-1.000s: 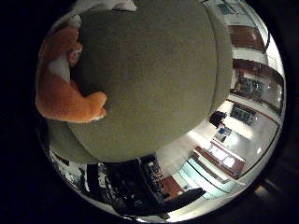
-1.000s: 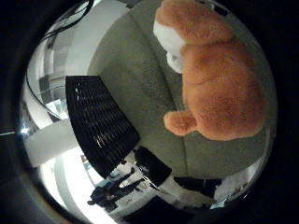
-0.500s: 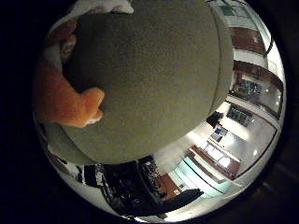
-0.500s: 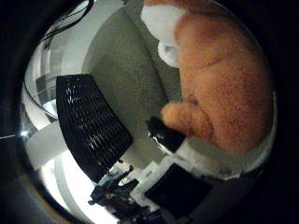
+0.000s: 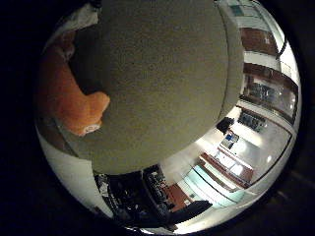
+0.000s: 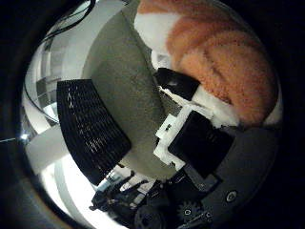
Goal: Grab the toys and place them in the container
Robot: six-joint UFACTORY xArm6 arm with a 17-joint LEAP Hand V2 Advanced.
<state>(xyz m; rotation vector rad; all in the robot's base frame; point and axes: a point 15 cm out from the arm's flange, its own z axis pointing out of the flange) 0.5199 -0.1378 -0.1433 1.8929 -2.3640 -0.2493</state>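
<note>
An orange and white plush toy (image 6: 221,50) lies on a round grey-green cushion (image 5: 162,79), very close to the palm in the right thumb side palm view. My hand (image 6: 195,138) reaches in over it, white and black fingers curled, with a black fingertip (image 6: 177,84) pressed against the toy's side. The right little finger side palm view shows the toy's orange leg (image 5: 67,98) at the cushion's edge. A black mesh container (image 6: 91,124) stands beside the cushion on the white floor.
The cushion sits on a white surface (image 6: 67,52). Dark furniture and shelving (image 5: 138,192) stand further off in the room, past the cushion's edge.
The palm has dropped closer to the toy and cushion. The fingers, already partly in sight a second ago, have curled further into the thumb side view and closed against the toy.
</note>
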